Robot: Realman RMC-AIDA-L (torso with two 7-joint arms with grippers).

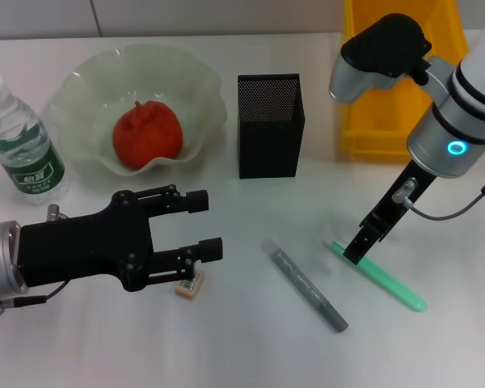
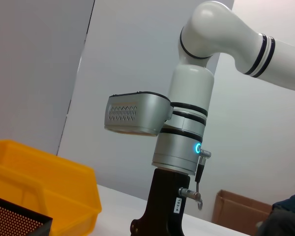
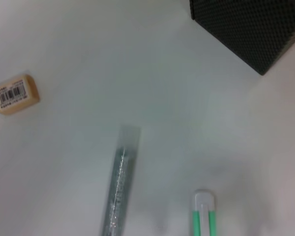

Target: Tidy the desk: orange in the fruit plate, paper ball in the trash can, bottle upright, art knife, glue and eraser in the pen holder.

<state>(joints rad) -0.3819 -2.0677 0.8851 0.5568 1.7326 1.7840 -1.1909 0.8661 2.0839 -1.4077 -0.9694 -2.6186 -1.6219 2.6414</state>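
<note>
- White desk (image 1: pixel 250 347) fills the head view; nearest, the left gripper (image 1: pixel 212 226) hangs with fingers spread wide, holding nothing, the eraser (image 1: pixel 190 286) just beneath its lower finger
- Beside it lie the grey glue stick (image 1: pixel 305 284) and the green art knife (image 1: pixel 384 277); the right gripper (image 1: pixel 357 252) comes down at the knife's end, and I cannot tell how its fingers stand
- Right wrist view shows the eraser's barcode (image 3: pixel 12 94)
- Farther back: bottle (image 1: pixel 20 145) upright; orange (image 1: pixel 147 135) in the fruit plate (image 1: pixel 81 89); pen holder (image 1: pixel 270 125); trash can (image 1: pixel 364 113)
- Left wrist view shows the right arm (image 2: pixel 182 142)
</note>
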